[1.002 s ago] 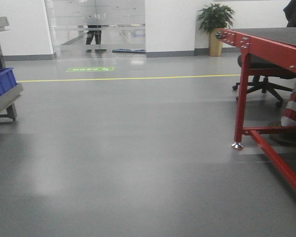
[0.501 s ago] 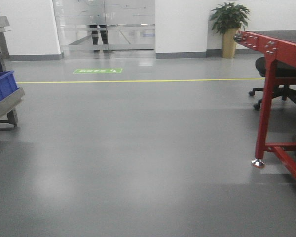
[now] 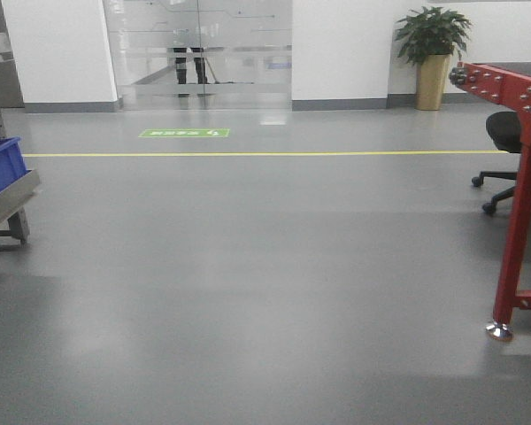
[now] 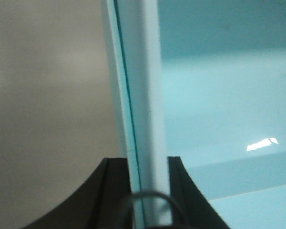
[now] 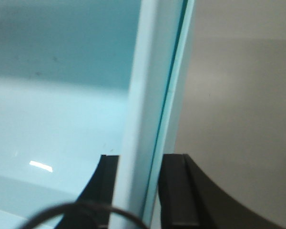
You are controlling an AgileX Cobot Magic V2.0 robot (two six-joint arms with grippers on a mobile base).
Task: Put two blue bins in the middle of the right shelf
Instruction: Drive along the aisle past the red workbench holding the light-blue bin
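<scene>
Bins' wall (image 4: 145, 95) between fingers (image 4: 112, 191), both end effectors (image 4: 148, 164) (image 5: 139, 162)

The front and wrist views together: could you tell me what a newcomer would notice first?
In both wrist views, a pale blue bin fills the frame, its rim clamped by the left gripper and the right gripper. In the front view, a red table frame stands at right and a dark blue crate at left.

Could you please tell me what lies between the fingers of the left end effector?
The left wrist view shows the rim wall of a pale blue bin clamped in the left end effector.
</scene>
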